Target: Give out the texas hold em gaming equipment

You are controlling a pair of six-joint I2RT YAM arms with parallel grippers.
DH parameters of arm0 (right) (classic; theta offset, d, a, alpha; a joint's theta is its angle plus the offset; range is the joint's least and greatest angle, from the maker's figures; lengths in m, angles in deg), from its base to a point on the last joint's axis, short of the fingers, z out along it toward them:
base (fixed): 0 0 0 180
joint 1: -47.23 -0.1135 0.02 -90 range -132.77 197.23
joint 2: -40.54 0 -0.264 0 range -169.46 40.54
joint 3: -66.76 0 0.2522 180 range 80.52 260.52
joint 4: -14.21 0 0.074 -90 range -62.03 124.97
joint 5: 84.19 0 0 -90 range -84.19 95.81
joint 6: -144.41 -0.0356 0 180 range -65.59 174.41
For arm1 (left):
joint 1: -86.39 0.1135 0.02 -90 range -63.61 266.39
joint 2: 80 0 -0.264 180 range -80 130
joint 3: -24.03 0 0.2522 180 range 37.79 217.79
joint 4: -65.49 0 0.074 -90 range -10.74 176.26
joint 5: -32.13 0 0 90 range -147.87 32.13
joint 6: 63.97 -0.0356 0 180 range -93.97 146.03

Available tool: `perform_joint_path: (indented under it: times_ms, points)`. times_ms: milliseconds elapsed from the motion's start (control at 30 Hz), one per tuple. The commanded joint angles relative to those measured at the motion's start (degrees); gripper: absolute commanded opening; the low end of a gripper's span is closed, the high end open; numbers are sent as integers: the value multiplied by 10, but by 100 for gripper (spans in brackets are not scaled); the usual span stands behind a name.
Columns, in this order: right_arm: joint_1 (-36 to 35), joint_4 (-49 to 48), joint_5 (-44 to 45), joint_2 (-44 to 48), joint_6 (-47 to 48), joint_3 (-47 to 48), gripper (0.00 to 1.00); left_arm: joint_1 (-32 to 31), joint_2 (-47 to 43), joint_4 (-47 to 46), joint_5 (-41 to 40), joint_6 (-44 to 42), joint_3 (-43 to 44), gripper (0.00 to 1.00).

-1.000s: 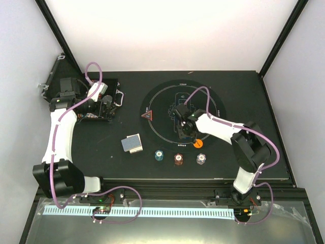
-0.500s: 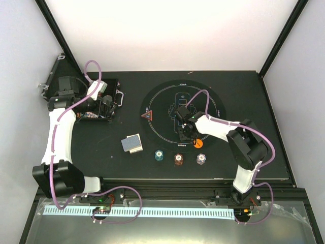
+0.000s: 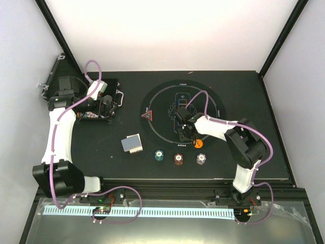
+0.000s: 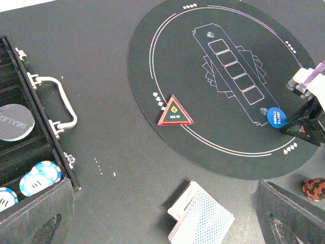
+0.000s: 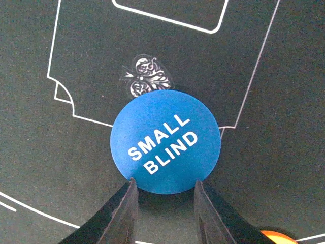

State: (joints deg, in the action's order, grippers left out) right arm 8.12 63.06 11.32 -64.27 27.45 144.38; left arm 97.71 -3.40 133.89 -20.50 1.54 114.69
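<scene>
From above, I am hanging my left gripper (image 3: 106, 104) over the open black case (image 3: 112, 83) at the table's left side. I am reaching my right gripper (image 3: 184, 133) down onto the round mat (image 3: 216, 104), just beside the orange button (image 3: 199, 144). The cards (image 3: 132, 143) are lying in a deck off the mat, to its left. The teal chip stack (image 3: 159, 154), red-brown chip stack (image 3: 178, 159) and white chip stack (image 3: 201, 159) are sitting in a row by the mat's near edge.

Through my left wrist camera, I am holding my left fingers (image 4: 35, 218) spread wide, grasping nothing, with the deck lying below between them. Blue-and-white chips (image 4: 40, 175) and a grey dealer disc (image 4: 14, 122) are resting inside the case. The blue button (image 4: 276, 116) is lying on the mat, and a red triangle marker (image 4: 174, 112) is sitting on the mat's white ring.

Through my right wrist camera, I am setting my right fingers (image 5: 119, 216) a little apart, tips against the near rim of the blue button, which is lying flat. I cannot tell whether I am pinching it or only touching it.
</scene>
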Motion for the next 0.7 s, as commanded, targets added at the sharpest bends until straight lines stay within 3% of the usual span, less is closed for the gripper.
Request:
perform_joint_path:
  times_ms: [0, 367, 667]
  points:
    - [4, -11, 11, -23, 1, 9, 32, 5, 2, 9, 9, -4, 23, 99]
    - [67, 39, 47, -158, 37, 227, 30, 5, 4, 15, 21, -4, 23, 99]
    - [123, 148, 62, -361, 70, 567, 28, 5, -1, 32, 19, -19, 14, 99]
